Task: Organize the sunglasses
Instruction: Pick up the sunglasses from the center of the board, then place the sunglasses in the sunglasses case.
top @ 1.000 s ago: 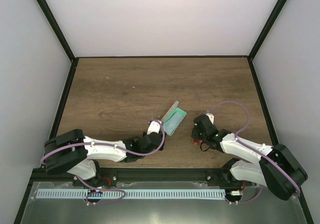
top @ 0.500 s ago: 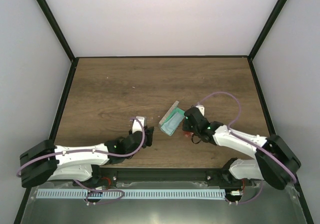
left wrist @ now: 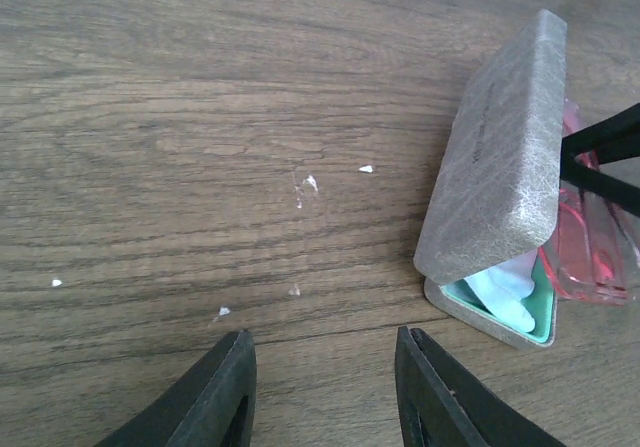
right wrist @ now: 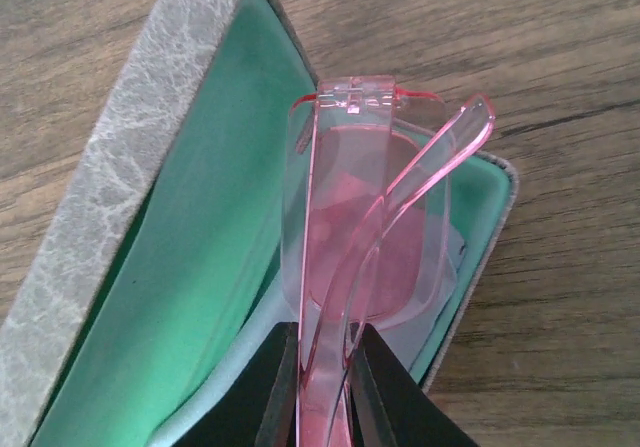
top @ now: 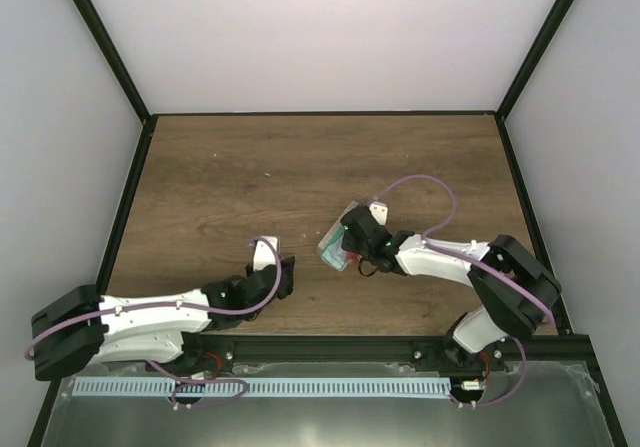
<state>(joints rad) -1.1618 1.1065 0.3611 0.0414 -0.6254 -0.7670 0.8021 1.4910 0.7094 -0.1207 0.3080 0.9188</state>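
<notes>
The grey case (right wrist: 110,197) lies open near the table's middle, its green lining (right wrist: 210,227) showing and a pale blue cloth (right wrist: 215,372) inside. My right gripper (right wrist: 322,377) is shut on the folded red sunglasses (right wrist: 365,227) and holds them upright over the open case (top: 335,235). In the left wrist view the lid (left wrist: 505,157) stands tilted up, with the sunglasses (left wrist: 590,237) behind it. My left gripper (left wrist: 325,367) is open over bare wood, left of the case and apart from it, with nothing between its fingers.
Small white specks (left wrist: 305,182) dot the brown table (top: 220,177). Black frame posts and pale walls bound it at the left, right and back. In the top view my left gripper (top: 286,270) lies low by the near edge.
My right gripper has carried the sunglasses leftward from the right of the case to over its open tray. The left arm has drawn back left from the case, its jaws a little wider.
</notes>
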